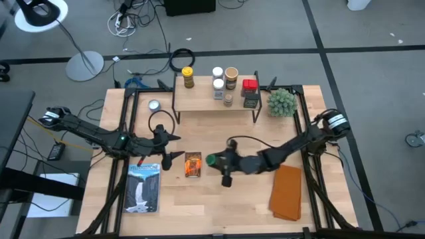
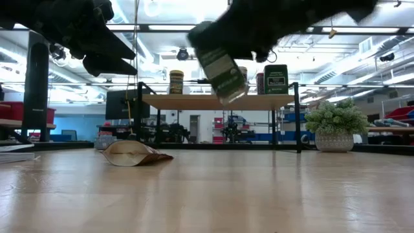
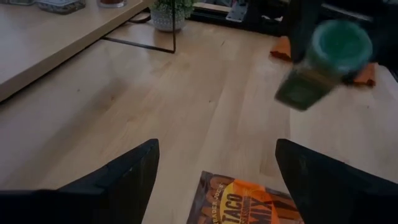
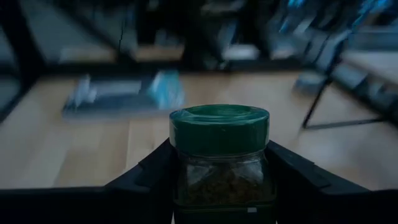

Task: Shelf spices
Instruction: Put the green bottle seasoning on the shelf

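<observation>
My right gripper (image 1: pixel 216 161) holds a green-lidded spice jar (image 1: pixel 211 159) in mid-air over the middle of the table, level with the shelf top in the low view (image 2: pixel 220 65). The shelf (image 1: pixel 199 101) stands at the far side with several spice containers (image 1: pixel 230 78) on its wooden board. An orange packet (image 1: pixel 192 164) lies flat on the table just left of the jar. My left gripper (image 1: pixel 171 147) hovers open beside the packet, which shows below its fingers (image 3: pixel 249 202); it touches nothing. My right gripper pinches the jar's glass body just under the green lid (image 4: pixel 221 177) between its two fingers, one on each side. The fingers reach in from the table's right, slanting slightly down. The jar is lifted clear of the table and tilted (image 2: pixel 223 71), lid uppermost.
A spiky green plant (image 1: pixel 281 101) stands by the shelf's right end and a flat silver tin (image 1: pixel 154 105) by its left end. A booklet (image 1: pixel 143 188) lies near left and an orange cloth (image 1: pixel 287 192) near right. Bare wood lies before the shelf.
</observation>
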`<state>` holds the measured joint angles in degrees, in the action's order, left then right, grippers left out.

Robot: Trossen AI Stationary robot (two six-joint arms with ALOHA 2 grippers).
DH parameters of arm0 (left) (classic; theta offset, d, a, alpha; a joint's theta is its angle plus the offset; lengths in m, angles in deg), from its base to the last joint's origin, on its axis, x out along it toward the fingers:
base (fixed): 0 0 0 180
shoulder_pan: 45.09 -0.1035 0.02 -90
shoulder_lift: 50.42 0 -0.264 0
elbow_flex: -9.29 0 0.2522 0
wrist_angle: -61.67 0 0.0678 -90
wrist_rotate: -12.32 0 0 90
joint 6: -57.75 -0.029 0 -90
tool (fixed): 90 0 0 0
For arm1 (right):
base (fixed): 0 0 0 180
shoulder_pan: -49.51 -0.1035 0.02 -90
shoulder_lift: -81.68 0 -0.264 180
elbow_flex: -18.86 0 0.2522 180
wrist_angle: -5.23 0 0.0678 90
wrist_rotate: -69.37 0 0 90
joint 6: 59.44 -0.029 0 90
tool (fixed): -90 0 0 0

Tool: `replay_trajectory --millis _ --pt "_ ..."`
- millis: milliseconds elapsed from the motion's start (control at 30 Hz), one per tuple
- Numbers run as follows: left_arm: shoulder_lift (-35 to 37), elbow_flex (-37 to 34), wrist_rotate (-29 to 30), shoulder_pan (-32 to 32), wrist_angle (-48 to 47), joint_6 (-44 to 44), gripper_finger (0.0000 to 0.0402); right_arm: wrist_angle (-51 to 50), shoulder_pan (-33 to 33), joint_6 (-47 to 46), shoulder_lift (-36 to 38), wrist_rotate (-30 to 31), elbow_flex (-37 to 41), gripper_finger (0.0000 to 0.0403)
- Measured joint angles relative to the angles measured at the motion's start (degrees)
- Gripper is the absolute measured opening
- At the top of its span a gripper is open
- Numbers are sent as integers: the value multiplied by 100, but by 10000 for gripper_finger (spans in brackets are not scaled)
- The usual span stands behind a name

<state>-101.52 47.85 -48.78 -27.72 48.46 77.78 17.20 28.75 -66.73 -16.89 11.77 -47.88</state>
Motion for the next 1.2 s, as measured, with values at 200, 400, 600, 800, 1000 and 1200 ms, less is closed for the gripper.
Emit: replay_trajectory --millis 200,400,600,800,1000,1200 --pt "21 0 2 0 18 -28 328 3953 -57 26 -571 446 1654 190" --pt "21 0 2 0 212 -28 328 5499 99 535 -1629 422 1652 190" --pt "18 0 1 0 311 22 328 5530 335 745 -2237 246 1282 190" --pt "16 0 1 0 321 142 328 5632 412 689 -2331 11 1123 222" --pt "16 0 0 0 348 166 328 5678 416 687 -2320 9 1118 297" --pt "16 0 0 0 353 235 328 5715 416 737 -2320 9 1118 299"
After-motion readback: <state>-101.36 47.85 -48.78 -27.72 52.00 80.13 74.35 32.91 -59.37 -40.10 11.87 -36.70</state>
